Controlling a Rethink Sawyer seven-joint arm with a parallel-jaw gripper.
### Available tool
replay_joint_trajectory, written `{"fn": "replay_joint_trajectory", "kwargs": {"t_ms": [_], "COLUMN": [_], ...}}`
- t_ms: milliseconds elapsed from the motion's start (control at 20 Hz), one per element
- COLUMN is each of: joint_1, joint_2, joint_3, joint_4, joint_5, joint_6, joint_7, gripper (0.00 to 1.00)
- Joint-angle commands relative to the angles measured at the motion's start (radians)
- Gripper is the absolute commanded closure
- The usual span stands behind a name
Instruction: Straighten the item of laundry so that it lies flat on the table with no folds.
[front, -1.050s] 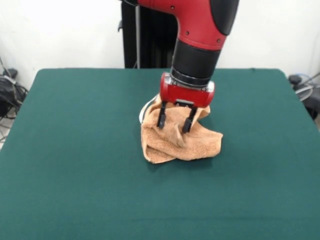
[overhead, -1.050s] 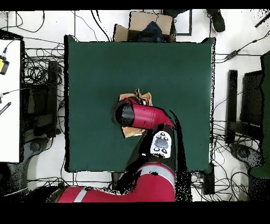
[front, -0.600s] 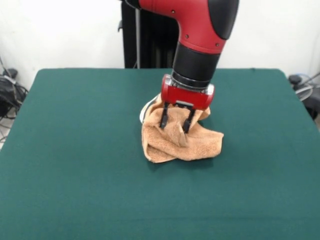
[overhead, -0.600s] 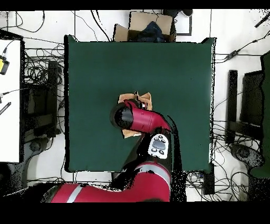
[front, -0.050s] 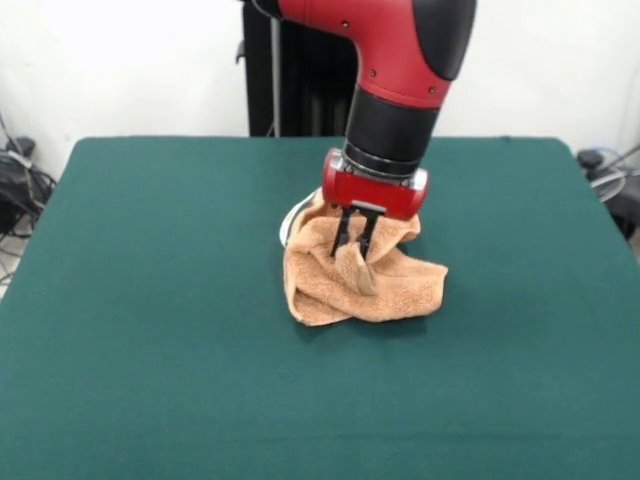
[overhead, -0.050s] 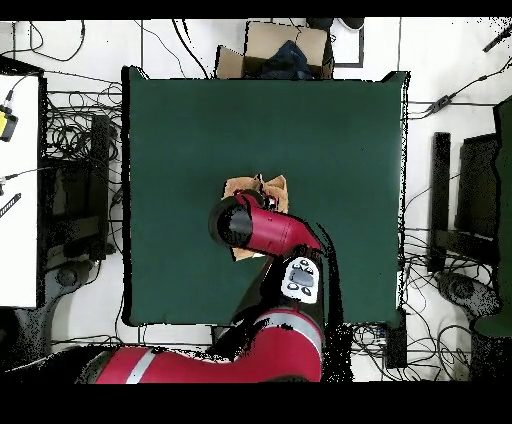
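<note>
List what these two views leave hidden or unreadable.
- Overhead view: most of the towel and the gripper, covered by the arm.
- Front view: the towel's far side, behind the gripper and wrist.
- Both views: the towel's underside against the table.

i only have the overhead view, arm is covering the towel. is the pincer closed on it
Observer: Yes. In the front view the pincer has its fingers drawn together, pinching a raised ridge of the towel.
Operator: is the towel flat at all
Observer: No. It sits bunched in a crumpled heap with several folds on the table.
Operator: any of it lifted off the table
Observer: The lower part of the heap rests on the felt; only the pinched ridge stands up at the fingertips.
</note>
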Motion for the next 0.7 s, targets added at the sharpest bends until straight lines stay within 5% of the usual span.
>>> {"fn": "replay_joint_trajectory", "kwargs": {"t_ms": [50,350,700], "joint_1": [0.039,0.109,0.159], "joint_2": [-0.054,-0.231,-0.335], "joint_3": [-0.013,-0.071,-0.088], "joint_4": [0.088,0.064,-0.017], "joint_5": [0.044,0.034,0.019], "joint_6": [0.077,0.333,0.541], "joint_7": [0.244,0.212,0.206], "gripper": [1.00,1.00,1.00]}}
